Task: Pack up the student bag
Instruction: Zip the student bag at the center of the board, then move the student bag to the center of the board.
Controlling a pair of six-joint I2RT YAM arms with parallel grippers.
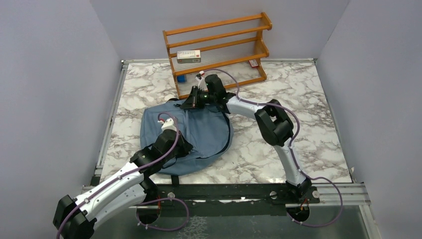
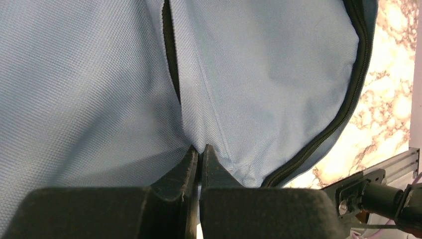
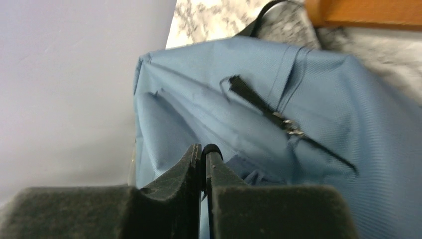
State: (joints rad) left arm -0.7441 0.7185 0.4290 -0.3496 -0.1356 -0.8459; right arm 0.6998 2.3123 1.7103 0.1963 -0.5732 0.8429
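The student bag point(image 1: 199, 134), soft dusty-blue with black zipper trim, lies flat on the marble table. My left gripper point(image 2: 200, 148) rests on the bag's near half point(image 1: 169, 130) and is shut, pinching a fold of its blue fabric point(image 2: 219, 114). My right gripper point(image 3: 202, 148) is at the bag's far top edge point(image 1: 191, 102), shut on a thin black cord loop point(image 3: 211, 147) of the bag. A black zipper pull point(image 3: 251, 94) lies loose on the fabric just beyond it. The bag's zipper point(image 2: 348, 99) curves along its right edge.
A wooden rack point(image 1: 219, 50) stands at the back, just behind the right gripper. It holds a small box point(image 1: 188, 55) and a blue item point(image 1: 181, 78). Bare marble table point(image 1: 298, 124) lies right of the bag. Grey walls enclose the sides.
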